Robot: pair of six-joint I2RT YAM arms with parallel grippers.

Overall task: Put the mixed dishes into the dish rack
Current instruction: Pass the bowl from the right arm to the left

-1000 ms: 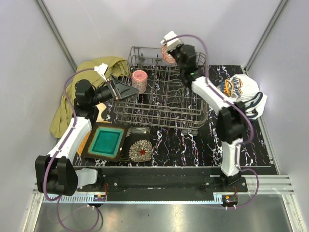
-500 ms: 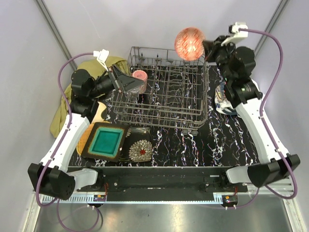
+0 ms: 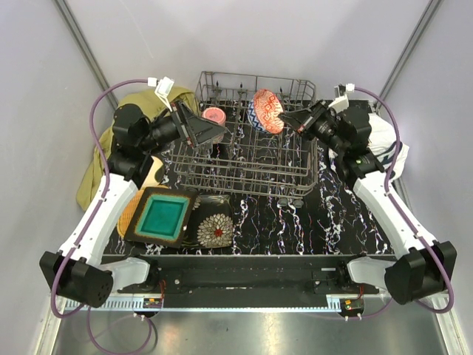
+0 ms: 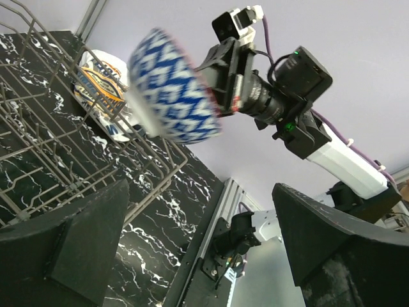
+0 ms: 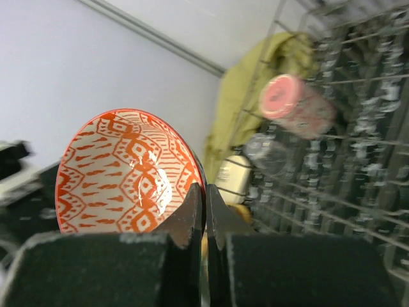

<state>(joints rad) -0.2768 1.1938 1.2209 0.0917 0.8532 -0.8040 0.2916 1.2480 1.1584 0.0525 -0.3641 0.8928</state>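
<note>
At upper centre of frame, my right gripper (image 3: pixel 287 118) pinches the red bowl (image 3: pixel 267 111) by its rim over the dish rack (image 3: pixel 244 157), so lowering it between tines looks next.

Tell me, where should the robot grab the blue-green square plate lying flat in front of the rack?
The teal plate lies flat on the orange plate, so sliding under looks hard, and the floral plate crowds its right side. Best bet: pinch the raised rim on its near edge from above, one finger inside, one outside.
</note>
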